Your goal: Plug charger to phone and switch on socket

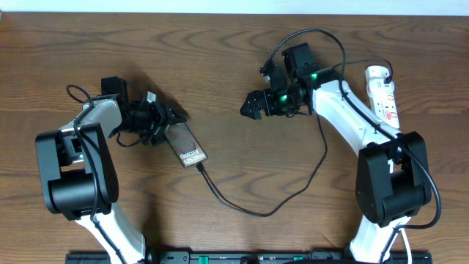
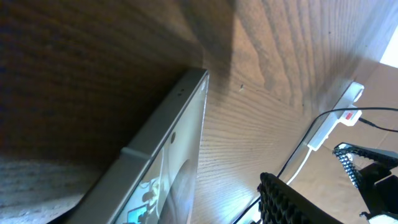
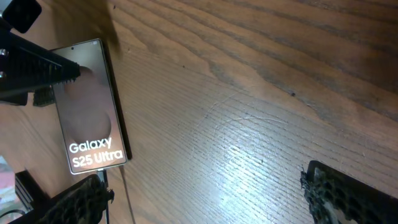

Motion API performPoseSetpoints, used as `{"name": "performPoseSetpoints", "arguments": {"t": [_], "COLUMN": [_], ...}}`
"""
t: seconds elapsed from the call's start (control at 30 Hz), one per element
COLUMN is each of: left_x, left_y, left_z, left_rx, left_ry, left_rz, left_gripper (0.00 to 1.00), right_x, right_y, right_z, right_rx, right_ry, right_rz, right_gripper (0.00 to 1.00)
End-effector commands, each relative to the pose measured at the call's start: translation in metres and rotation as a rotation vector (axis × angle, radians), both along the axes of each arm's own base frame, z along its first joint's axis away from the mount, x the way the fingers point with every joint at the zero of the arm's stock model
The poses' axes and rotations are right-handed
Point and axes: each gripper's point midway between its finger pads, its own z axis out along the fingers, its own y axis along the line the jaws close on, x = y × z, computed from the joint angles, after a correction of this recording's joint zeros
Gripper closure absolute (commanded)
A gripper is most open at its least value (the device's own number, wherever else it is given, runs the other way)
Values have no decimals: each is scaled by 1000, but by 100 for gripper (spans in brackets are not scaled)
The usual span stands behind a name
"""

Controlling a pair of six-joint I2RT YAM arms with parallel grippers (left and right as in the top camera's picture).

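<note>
The phone (image 1: pixel 187 147) lies on the table at centre left, lettering end toward me. It also shows in the right wrist view (image 3: pixel 90 118) and edge-on in the left wrist view (image 2: pixel 165 149). The charger cable (image 1: pixel 264 213) meets the phone's lower end (image 3: pixel 103 179), loops right and runs up toward the right arm. My left gripper (image 1: pixel 165 119) is at the phone's far end; one finger (image 2: pixel 286 202) stands apart from the phone's edge. My right gripper (image 1: pixel 248 108) (image 3: pixel 205 199) is open and empty over bare table right of the phone. The white socket (image 1: pixel 382 92) (image 2: pixel 341 111) lies at the far right.
The right arm's thicker black cables (image 1: pixel 315 37) arch over its wrist. The table's back edge runs along the top of the overhead view. A black rail (image 1: pixel 242 257) lies along the front edge between the two arm bases.
</note>
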Motion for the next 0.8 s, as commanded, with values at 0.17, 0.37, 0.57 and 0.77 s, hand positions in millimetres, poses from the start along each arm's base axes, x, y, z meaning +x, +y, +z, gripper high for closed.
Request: {"name": "performPoseSetpoints", "arguments": {"t": [0.17, 0.37, 0.57, 0.77], "left_x": [-38, -50, -55, -58], "left_y": [33, 45, 48, 47], "left_z": [-50, -56, -58, -57], "left_rx": [251, 332, 352, 350], "left_ry": [201, 257, 278, 289], "left_rz": [11, 3, 0, -2], "left_gripper": [36, 37, 36, 37], "right_x": [5, 5, 5, 5], "right_y": [0, 0, 0, 0], "right_z": [12, 12, 12, 12], "right_rx": [10, 10, 10, 10], "right_ry": [-30, -30, -30, -30], "right_rz": [-4, -4, -4, -4], "right_gripper": [1, 1, 1, 1]}}
